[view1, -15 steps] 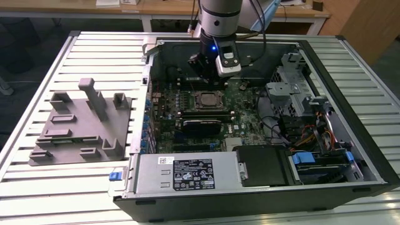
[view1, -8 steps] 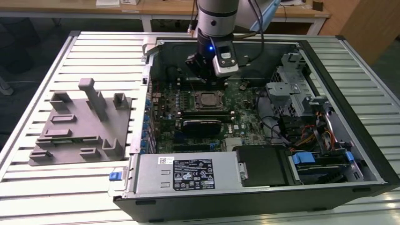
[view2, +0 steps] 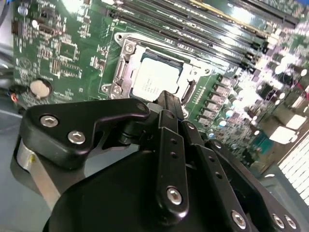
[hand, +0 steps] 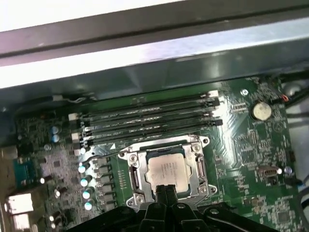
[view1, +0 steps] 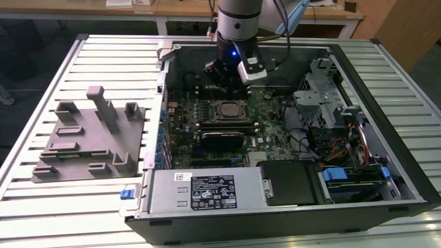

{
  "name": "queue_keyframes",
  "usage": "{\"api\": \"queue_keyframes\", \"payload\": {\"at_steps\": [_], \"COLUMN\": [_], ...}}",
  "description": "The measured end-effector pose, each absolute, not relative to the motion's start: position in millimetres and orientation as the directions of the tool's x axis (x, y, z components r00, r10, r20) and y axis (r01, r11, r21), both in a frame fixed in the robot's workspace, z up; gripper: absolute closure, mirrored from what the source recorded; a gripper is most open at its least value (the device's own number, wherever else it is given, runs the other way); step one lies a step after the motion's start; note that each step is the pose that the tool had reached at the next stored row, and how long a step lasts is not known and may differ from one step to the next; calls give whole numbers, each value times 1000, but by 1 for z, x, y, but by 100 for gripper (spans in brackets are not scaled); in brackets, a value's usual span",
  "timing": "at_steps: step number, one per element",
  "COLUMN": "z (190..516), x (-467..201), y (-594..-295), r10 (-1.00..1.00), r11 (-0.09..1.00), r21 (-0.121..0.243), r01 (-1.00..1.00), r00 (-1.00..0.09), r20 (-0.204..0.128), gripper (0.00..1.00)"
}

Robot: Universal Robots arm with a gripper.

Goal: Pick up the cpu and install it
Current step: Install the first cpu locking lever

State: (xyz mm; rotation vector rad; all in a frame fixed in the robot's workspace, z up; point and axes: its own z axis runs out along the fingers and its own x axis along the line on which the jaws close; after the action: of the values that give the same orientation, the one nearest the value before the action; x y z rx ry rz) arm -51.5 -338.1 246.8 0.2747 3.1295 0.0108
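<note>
Nearest the wrist cameras we see the pincer (view2: 166, 104), its black fingertips pressed together with nothing between them, poised just above the near edge of the socket frame (hand: 166, 166). In the exterior view the pincer (view1: 231, 90) hangs inside the open computer case (view1: 386, 170), over the motherboard (view1: 272, 129).

Just beyond the fingertips lies the cpu (view2: 155, 79), seated flat in the metal socket frame on the motherboard. In the first wrist view the cpu (hand: 166, 171) sits square within the frame, partly covered by the fingertips; in the exterior view the cpu (view1: 228, 110) lies directly below the pincer.

We judge the cpu to be light, rigid and thin, with a smooth metal top that offers little friction. Its underside contacts are likely fragile, so we would grip only the two opposite edges, keep it level and apply modest force.

Past the socket run the long memory slots (hand: 149, 118). Farther off, on the slatted counter (view1: 41, 206), stands the grey fixture block (view1: 93, 137), well apart from the case.
</note>
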Motion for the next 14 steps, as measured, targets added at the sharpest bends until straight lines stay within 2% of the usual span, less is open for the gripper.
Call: {"api": "queue_keyframes", "payload": {"at_steps": [14], "z": [246], "x": [-54], "y": [-338], "r10": [-54], "r11": [999], "r21": [7], "r01": [-54], "r00": [-999], "r20": [0], "gripper": [89]}}
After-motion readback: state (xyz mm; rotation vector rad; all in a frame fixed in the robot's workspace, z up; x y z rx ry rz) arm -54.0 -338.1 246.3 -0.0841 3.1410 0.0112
